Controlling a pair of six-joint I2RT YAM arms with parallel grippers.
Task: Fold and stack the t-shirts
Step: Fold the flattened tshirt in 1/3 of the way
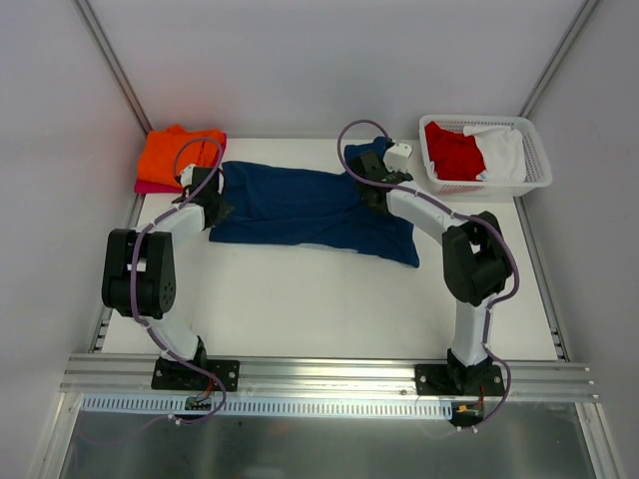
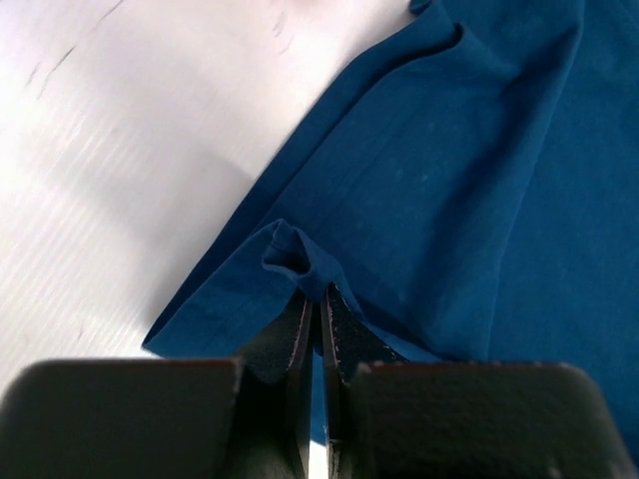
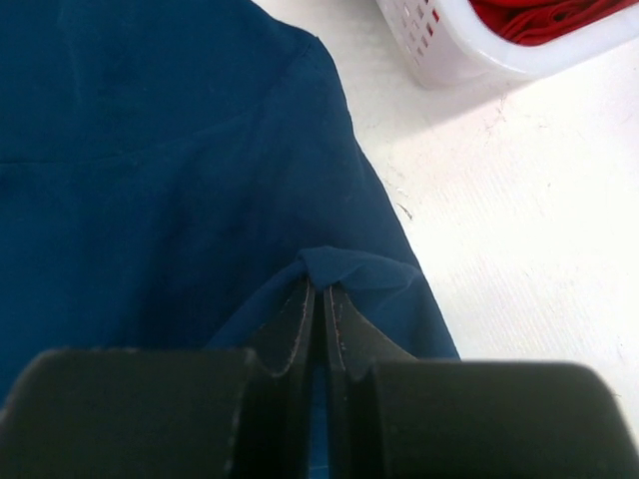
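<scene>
Navy t-shirt (image 1: pixel 300 205) lies spread across the white worktop (image 1: pixel 319 299); the left jaws pinch a fold at one end, the right jaws at the other.

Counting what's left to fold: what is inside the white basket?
Inside the basket lie a red t-shirt and a white t-shirt, side by side. Whatever may lie beneath them is covered, so further shirts cannot be ruled out.
</scene>
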